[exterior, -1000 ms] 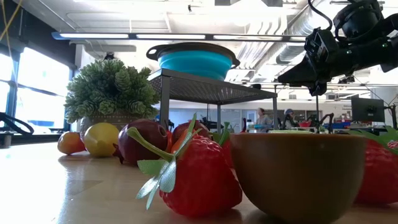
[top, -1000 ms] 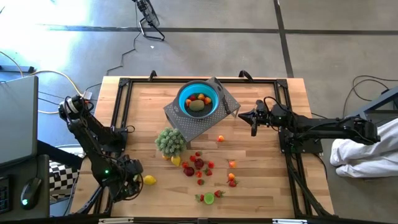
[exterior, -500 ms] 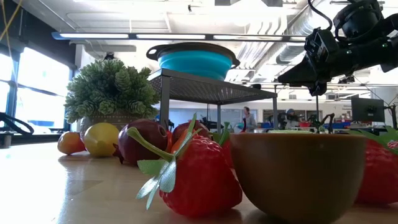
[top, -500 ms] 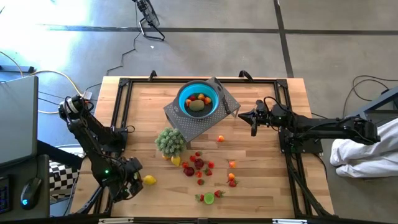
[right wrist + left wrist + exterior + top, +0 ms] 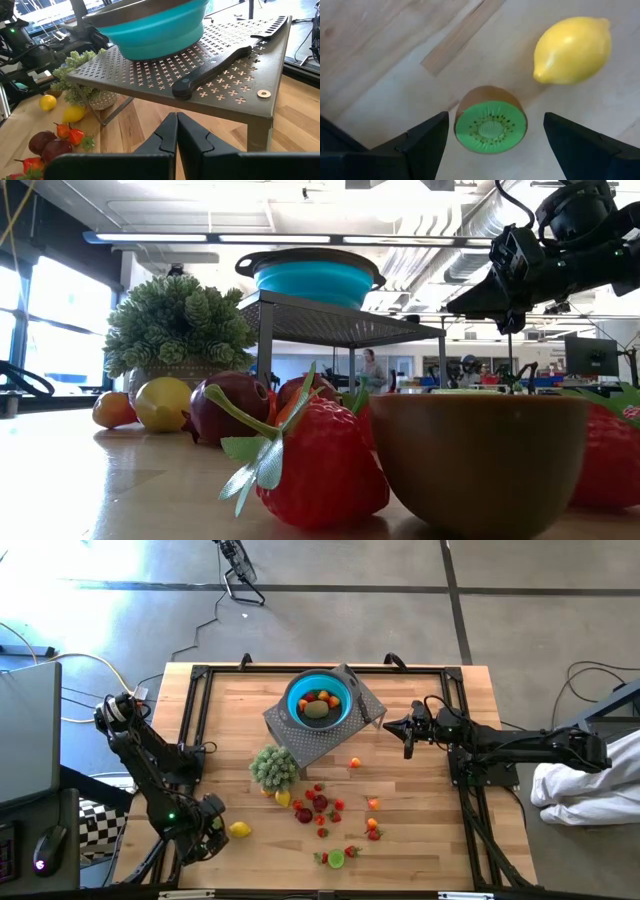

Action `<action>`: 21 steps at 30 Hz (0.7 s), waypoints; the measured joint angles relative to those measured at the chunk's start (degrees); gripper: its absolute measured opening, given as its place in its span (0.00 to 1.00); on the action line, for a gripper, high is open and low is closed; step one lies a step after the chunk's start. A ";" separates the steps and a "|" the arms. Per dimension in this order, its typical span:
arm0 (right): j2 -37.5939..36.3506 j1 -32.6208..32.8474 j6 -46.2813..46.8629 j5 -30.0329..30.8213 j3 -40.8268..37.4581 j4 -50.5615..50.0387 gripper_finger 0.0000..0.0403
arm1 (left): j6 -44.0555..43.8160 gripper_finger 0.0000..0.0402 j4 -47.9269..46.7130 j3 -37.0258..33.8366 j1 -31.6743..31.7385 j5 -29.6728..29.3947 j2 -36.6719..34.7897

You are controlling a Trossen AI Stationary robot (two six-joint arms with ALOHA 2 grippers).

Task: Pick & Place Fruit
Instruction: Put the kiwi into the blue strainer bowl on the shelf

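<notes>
Fruit point(image 5: 320, 805) lies scattered across the near middle of the wooden table point(image 5: 420, 840), and we see more pieces inside the blue bowl point(image 5: 320, 700), which stands on a perforated metal stand point(image 5: 310, 740) at the far middle. A small green plant point(image 5: 273, 767) sits just beside the stand's near left corner. Our left pincer point(image 5: 492, 145) hangs low over the table's near left corner with its fingers spread wide, holding nothing; between them lies a kiwi half point(image 5: 490, 126), cut face showing, and a lemon point(image 5: 572, 50) rests near it. Our right pincer point(image 5: 405, 730) is closed on nothing, held above the table just right of the stand. From its wrist we see a black-handled knife point(image 5: 220, 67) lying on the stand beside the bowl.
</notes>
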 joint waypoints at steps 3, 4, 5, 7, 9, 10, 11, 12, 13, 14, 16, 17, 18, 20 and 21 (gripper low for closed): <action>0.00 0.01 0.00 0.00 0.00 -0.02 0.01 | 0.16 0.80 0.00 0.00 0.00 -0.28 0.00; 0.00 0.01 0.00 0.00 0.00 -0.02 0.01 | 0.16 0.80 0.02 0.00 0.00 -0.28 0.00; 0.00 -0.01 0.00 0.00 0.00 0.00 0.01 | 0.16 0.80 0.04 0.00 0.00 -0.28 0.00; 0.00 0.00 0.00 0.00 0.00 -0.02 0.01 | 0.18 0.80 0.02 0.00 0.00 -0.29 0.00; 0.00 0.01 0.00 0.00 0.00 -0.02 0.01 | 0.23 0.80 0.02 0.00 0.00 -0.30 0.03; 0.00 0.00 0.00 0.00 0.00 -0.02 0.01 | 0.27 0.80 0.02 0.00 0.00 -0.30 0.04; -0.01 -0.02 0.00 0.00 0.00 -0.02 0.01 | 0.30 0.80 0.02 0.00 0.00 -0.31 0.04; 0.00 0.00 0.00 0.00 0.00 -0.02 0.01 | 0.29 0.80 0.02 0.00 0.00 -0.32 0.04; 0.00 0.00 0.00 0.00 0.00 -0.02 0.01 | 0.33 0.80 0.02 0.00 0.00 -0.32 0.04; 0.00 -0.01 0.00 0.00 0.00 0.00 0.01 | 0.37 0.80 0.02 0.00 0.00 -0.32 0.04; 0.00 0.01 0.00 0.00 0.00 -0.02 0.01 | 0.40 0.80 0.02 0.00 0.00 -0.34 0.04; 0.00 -0.02 0.00 0.00 0.00 -0.02 0.01 | 0.42 0.80 0.02 0.00 0.00 -0.35 0.06; 0.00 0.01 0.00 0.00 0.00 -0.02 0.01 | 0.42 0.80 0.00 0.00 0.00 -0.36 0.07; 0.00 -0.01 0.00 0.00 0.00 -0.02 0.01 | 0.42 0.80 0.03 0.00 0.00 -0.40 0.34; 0.00 -0.02 0.00 0.00 0.00 -0.02 0.01 | 0.43 0.80 0.04 0.00 0.00 -0.46 0.67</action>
